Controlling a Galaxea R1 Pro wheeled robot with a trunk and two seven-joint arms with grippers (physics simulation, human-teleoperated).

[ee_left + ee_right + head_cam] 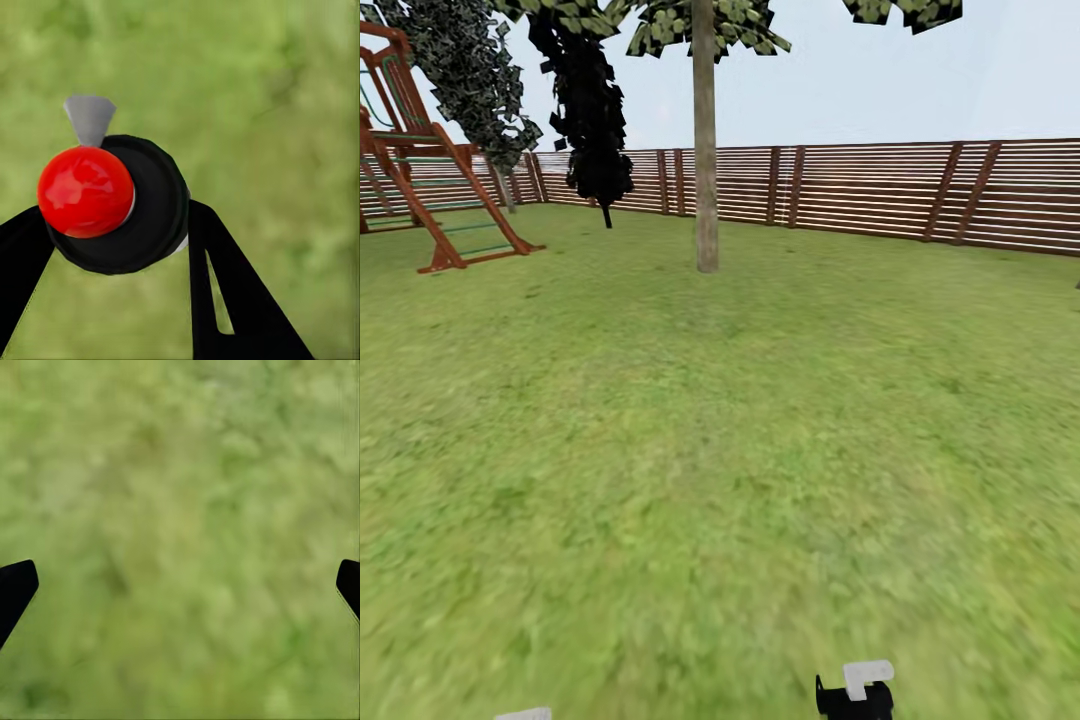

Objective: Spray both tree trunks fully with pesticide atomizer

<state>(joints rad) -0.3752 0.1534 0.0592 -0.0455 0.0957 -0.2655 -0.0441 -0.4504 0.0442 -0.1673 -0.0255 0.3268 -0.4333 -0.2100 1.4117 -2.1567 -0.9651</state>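
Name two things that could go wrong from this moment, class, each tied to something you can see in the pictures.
1. The dark round spray bottle with a red cap and grey nozzle sits between the left end effector's black fingers; a loose grip might drop it onto the green lawn.
2. The bare grey-brown tree trunk stands far ahead; spraying from here would likely miss it.

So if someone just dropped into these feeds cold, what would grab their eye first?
Probably the glossy red cap on the pesticide atomizer, clamped between the left gripper fingers over blurred grass in the left wrist view. In the head view, the bare-trunked tree stands straight ahead on the lawn before the slatted fence, with a wooden play frame at far left.
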